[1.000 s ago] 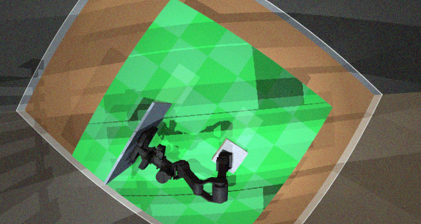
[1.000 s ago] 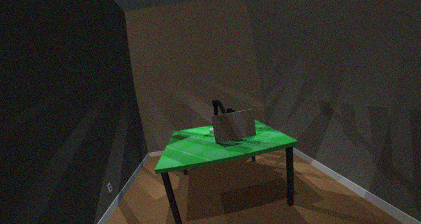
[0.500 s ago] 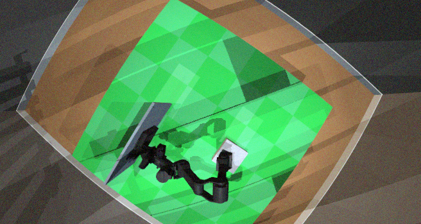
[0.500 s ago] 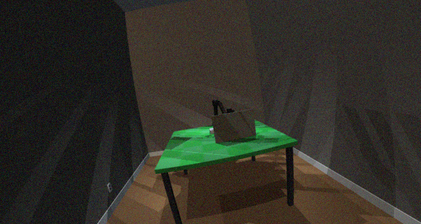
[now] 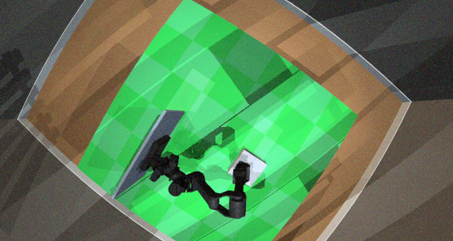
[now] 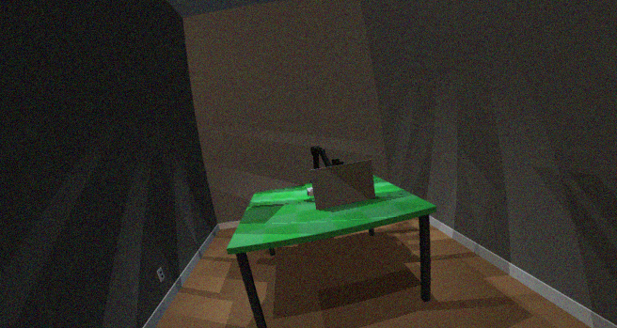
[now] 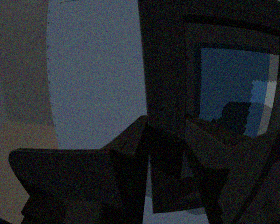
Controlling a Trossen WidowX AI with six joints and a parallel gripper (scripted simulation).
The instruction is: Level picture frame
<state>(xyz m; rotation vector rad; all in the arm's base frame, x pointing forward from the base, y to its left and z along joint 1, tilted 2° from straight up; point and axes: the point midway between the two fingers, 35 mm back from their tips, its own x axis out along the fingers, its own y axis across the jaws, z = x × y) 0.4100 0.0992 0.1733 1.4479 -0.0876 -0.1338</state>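
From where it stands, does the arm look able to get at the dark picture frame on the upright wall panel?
Likely yes: the gripper is already at the grey upright panel, shut on the dark picture frame, with nothing visibly in the way.

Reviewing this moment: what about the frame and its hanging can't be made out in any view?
- Screw and notched strip: behind the picture frame, wrist view.
- Frame's tilt: top view shows the wall panel edge-on; exterior shows only the panel's back.
- Gripper, shut on the frame: dark, contact blurred.
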